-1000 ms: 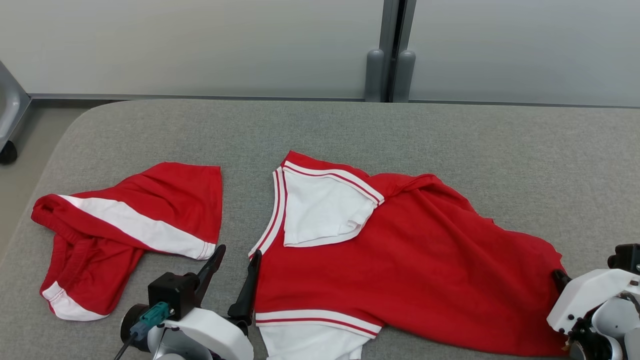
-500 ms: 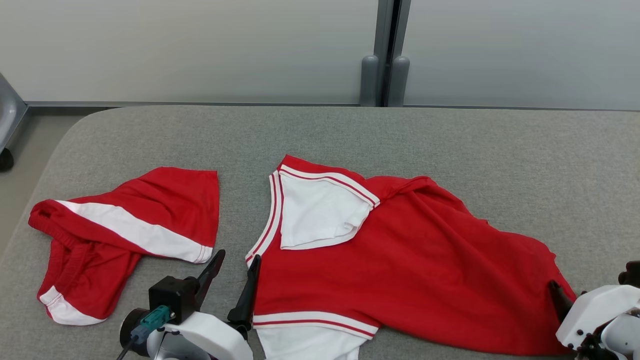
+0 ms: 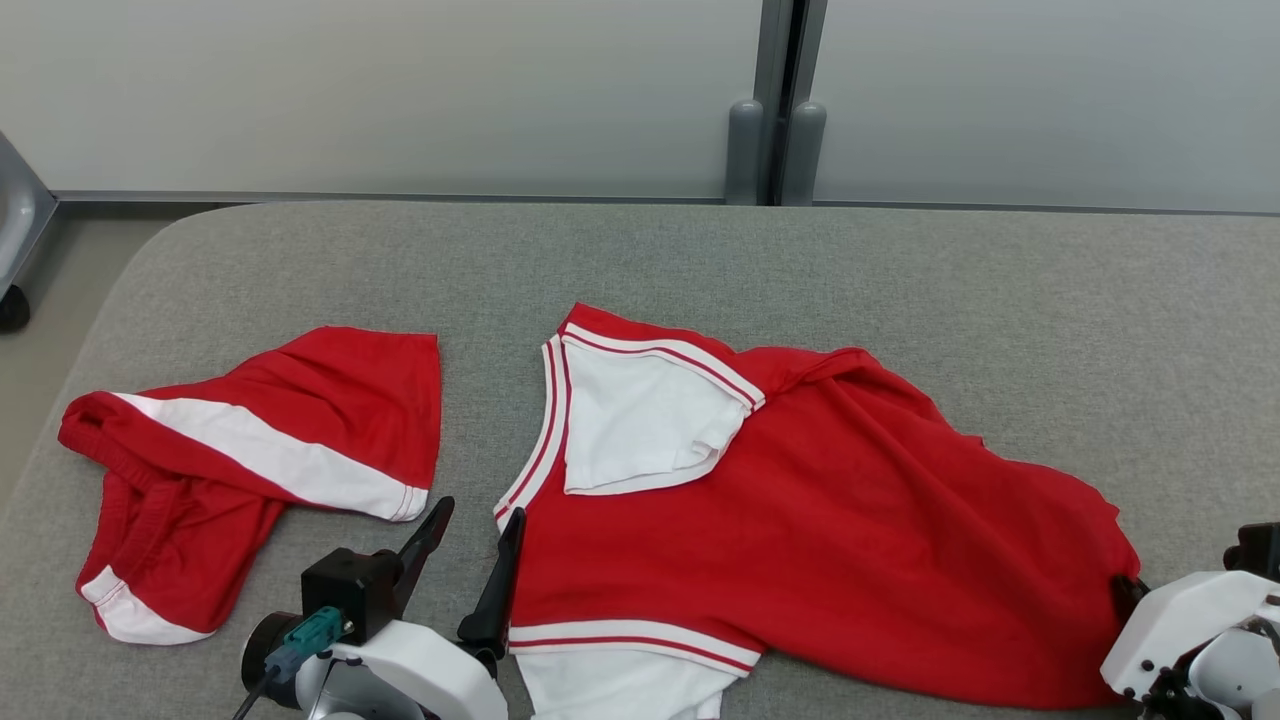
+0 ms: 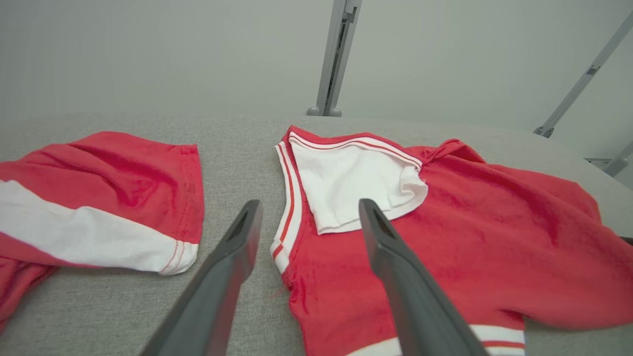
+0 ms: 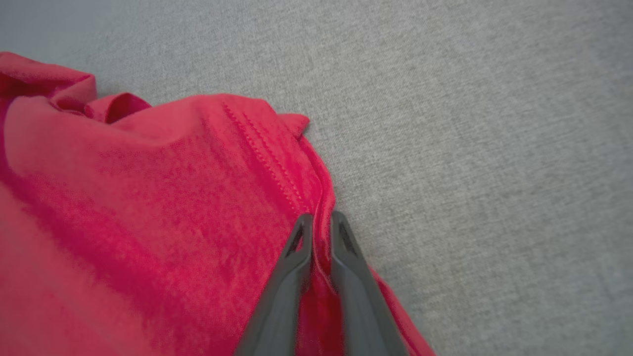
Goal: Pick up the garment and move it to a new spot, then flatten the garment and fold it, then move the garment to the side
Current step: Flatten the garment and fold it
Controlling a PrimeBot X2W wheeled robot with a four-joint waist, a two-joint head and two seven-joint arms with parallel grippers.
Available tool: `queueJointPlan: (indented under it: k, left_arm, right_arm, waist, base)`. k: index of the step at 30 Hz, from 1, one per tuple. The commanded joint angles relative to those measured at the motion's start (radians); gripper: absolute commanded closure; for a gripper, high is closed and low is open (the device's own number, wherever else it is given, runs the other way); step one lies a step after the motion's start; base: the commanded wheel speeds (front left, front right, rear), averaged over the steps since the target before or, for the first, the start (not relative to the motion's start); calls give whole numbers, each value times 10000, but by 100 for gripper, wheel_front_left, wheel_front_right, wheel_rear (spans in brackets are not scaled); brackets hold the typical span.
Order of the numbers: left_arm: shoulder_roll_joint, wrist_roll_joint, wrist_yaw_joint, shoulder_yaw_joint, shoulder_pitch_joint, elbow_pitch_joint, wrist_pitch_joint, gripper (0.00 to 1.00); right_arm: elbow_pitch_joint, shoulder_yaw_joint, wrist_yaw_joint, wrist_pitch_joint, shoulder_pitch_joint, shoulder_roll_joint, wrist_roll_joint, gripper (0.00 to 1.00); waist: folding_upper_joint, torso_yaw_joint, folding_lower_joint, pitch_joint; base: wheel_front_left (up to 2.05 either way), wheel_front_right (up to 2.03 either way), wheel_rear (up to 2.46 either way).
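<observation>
The garment [image 3: 830, 520] is a red shirt with white sleeves and striped trim, lying crumpled on the grey table [image 3: 700, 260]. My right gripper [image 5: 321, 216] is closing on the garment's stitched hem [image 5: 277, 163], which runs up between the two fingers. In the head view the right gripper [image 3: 1128, 590] sits at the shirt's lower right corner. My left gripper [image 3: 480, 510] stands open at the shirt's left edge. In the left wrist view the left gripper [image 4: 310, 205] straddles the striped side trim [image 4: 287, 207] without holding it.
Red shorts [image 3: 250, 460] with a white stripe lie on the table's left part, close to my left gripper. Two grey posts [image 3: 775, 150] stand behind the table's far edge. A wheeled cart [image 3: 15, 305] is at the far left on the floor.
My right gripper has shifted slightly down and right at the shirt's corner, and the corner stretches a little farther right. The head view moved slightly. The left gripper has stayed put.
</observation>
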Motion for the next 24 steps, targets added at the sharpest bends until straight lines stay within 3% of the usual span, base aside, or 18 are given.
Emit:
queueJointPlan:
  k: [1,9,17,24]
  left_arm:
    - [45,-18,26,10,-92,23,0,0]
    - [55,-52,68,13,-41,21,-47,0]
    - [40,-73,57,-2,-129,2,-76,0]
    - [-77,-60,-66,-88,-286,86,-108,0]
  right_arm:
    - [55,26,6,-34,-47,-6,-33,100]
    - [-451,182,6,-426,-138,10,-59,100]
    - [-1596,1091,6,-137,-599,215,1018,100]
    - [-897,1770,6,-315,-1713,303,1311,100]
  waist:
    - [-1,6,0,-13]
    - [-1,-1,0,-101]
    - [-1,-33,0,-40]
    - [-1,190,0,108]
  base:
    - [0,0,0]
    - [0,0,0]
    - [0,0,0]
    - [0,0,0]
